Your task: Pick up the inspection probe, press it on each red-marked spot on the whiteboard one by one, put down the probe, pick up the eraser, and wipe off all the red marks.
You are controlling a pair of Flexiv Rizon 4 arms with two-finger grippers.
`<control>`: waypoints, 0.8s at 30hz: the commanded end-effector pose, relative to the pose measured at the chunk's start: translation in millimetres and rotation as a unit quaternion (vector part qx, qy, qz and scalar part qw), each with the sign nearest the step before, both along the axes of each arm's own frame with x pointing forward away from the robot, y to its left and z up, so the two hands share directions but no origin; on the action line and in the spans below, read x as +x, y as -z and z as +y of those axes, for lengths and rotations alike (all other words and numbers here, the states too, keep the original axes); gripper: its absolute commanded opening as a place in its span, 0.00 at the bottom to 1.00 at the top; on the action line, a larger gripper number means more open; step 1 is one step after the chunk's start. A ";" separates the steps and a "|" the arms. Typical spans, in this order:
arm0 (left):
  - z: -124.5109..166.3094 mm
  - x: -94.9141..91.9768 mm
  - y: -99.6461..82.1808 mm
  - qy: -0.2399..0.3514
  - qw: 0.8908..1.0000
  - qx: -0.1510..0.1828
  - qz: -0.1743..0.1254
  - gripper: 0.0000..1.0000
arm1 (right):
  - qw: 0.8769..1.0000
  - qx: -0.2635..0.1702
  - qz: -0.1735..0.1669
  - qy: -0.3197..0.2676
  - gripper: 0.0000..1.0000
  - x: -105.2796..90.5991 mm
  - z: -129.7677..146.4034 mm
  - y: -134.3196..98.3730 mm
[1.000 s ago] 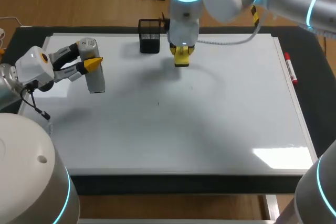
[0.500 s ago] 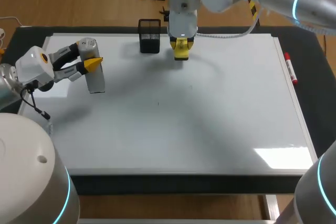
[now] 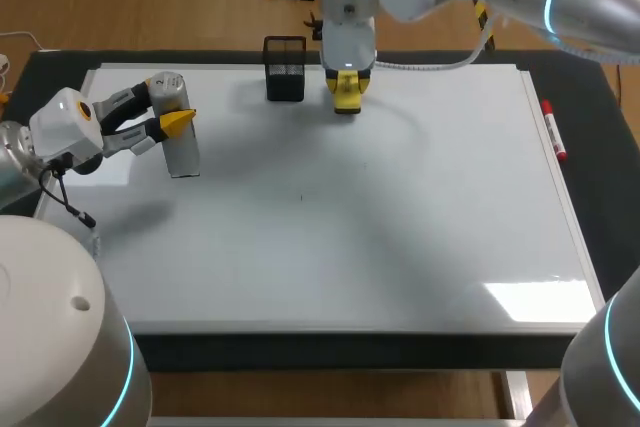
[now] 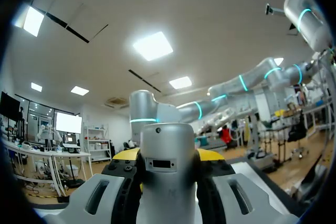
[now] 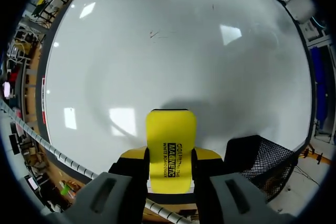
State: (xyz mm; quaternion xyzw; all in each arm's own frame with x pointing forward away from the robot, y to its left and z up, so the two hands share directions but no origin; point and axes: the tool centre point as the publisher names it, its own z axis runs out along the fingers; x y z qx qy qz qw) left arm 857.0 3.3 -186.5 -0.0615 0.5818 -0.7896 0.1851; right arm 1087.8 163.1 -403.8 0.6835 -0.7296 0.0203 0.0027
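1, left gripper (image 3: 168, 107): clamped on inspection probe (image 3: 180, 152).
2, right gripper (image 3: 345, 95): grasping eraser (image 5: 170, 135) beside mesh basket (image 3: 285, 72), over whiteboard (image 3: 400, 207).

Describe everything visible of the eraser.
The eraser is a yellow rectangular block with black print on top and a dark underside. The right gripper is shut on it, clamping its two long sides. It is held level near the far edge of the whiteboard, beside the black mesh holder; whether it touches the board cannot be told.
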 end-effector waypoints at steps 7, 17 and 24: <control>0.2 -0.4 -1.1 0.000 1.000 0.000 0.000 0.00 | 1.000 -0.002 0.004 0.005 0.00 6.9 -5.5 8.3; 0.2 -0.4 -1.1 0.000 1.000 0.000 0.000 0.00 | 1.000 0.002 0.010 0.006 0.00 10.6 -10.2 11.9; 0.2 -0.4 -1.1 0.000 1.000 0.000 0.000 0.00 | 1.000 0.007 0.013 -0.002 0.06 11.0 -10.6 15.1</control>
